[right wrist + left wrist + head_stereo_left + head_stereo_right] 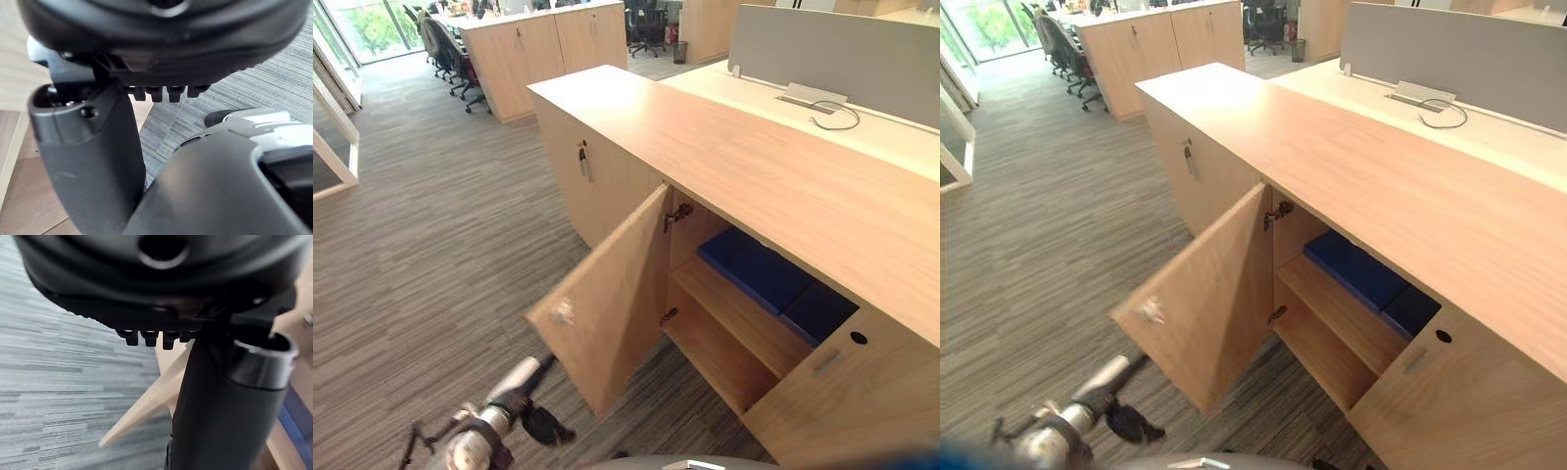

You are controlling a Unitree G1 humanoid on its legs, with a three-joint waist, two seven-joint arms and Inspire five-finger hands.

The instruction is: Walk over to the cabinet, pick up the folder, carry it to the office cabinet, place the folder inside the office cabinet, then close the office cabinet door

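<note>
1. Folder (754,269): you can see it, blue and flat, on the shelf inside the long office cabinet (754,166). I think that step is done.
2. Grey carpet (431,245) covers the big room, with chairs (450,54) far off.
3. Your cabinet door (607,304) hangs wide open over the carpet. It needs 1 push to shut.
4. Your left hand (546,424) hangs low near the door's bottom edge, maybe ready to push. You cannot tell how its fingers are.
5. Your right hand (166,29) shows close up. You cannot tell there either.

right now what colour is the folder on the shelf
The folder is blue; best in left eye view.
</note>
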